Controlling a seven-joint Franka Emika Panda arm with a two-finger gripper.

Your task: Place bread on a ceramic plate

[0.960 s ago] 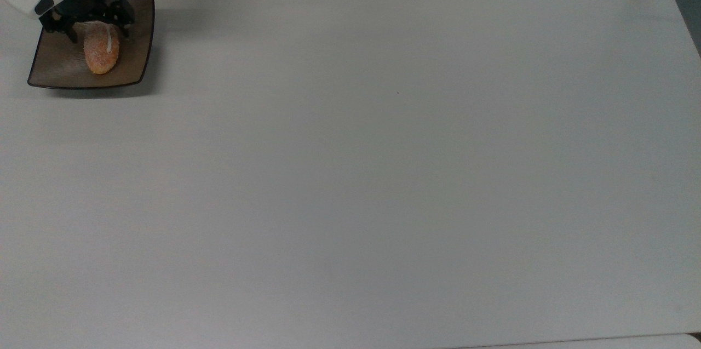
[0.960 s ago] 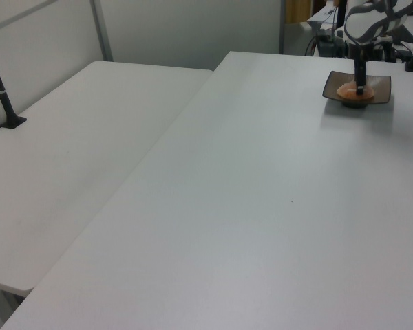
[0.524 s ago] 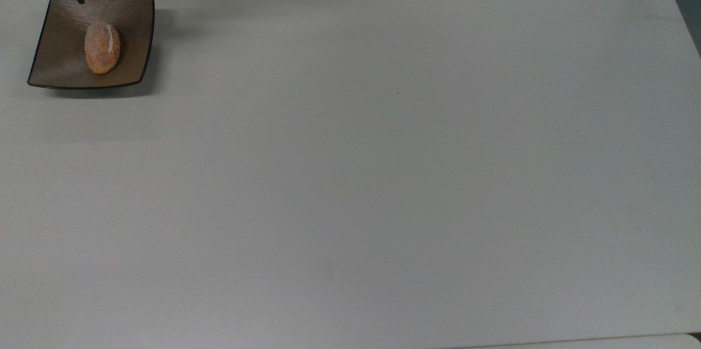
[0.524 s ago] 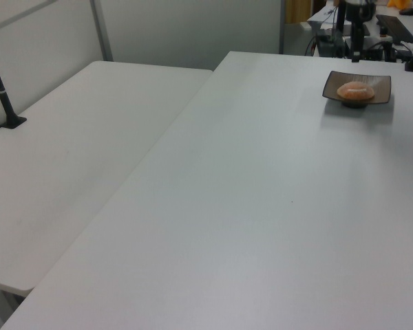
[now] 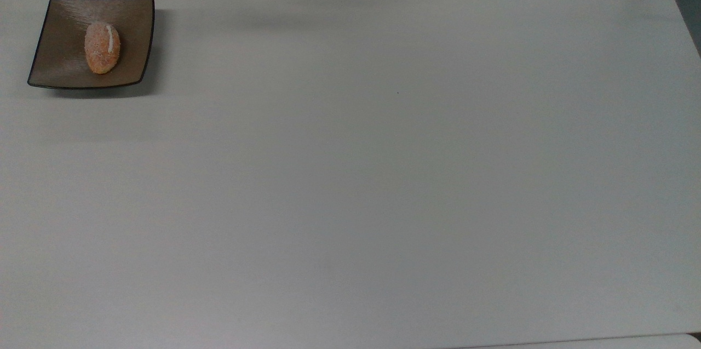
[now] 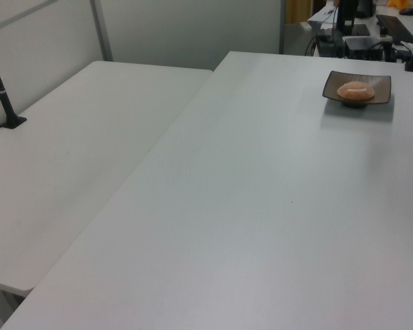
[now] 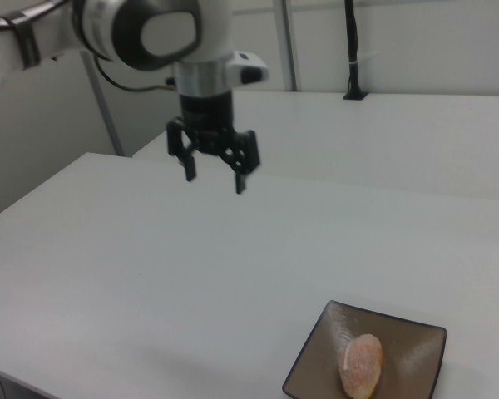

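Since a moment ago we see the gripper (image 7: 213, 174) gone from above the ceramic plate (image 5: 60, 58); in the right view it hangs high over the white table (image 5: 383, 173), at about ten o'clock from the plate, fingers spread wide and holding nothing. We find the bread (image 5: 102, 47) lying near the plate's middle, and in the top view the plate sits towards ten o'clock on the table
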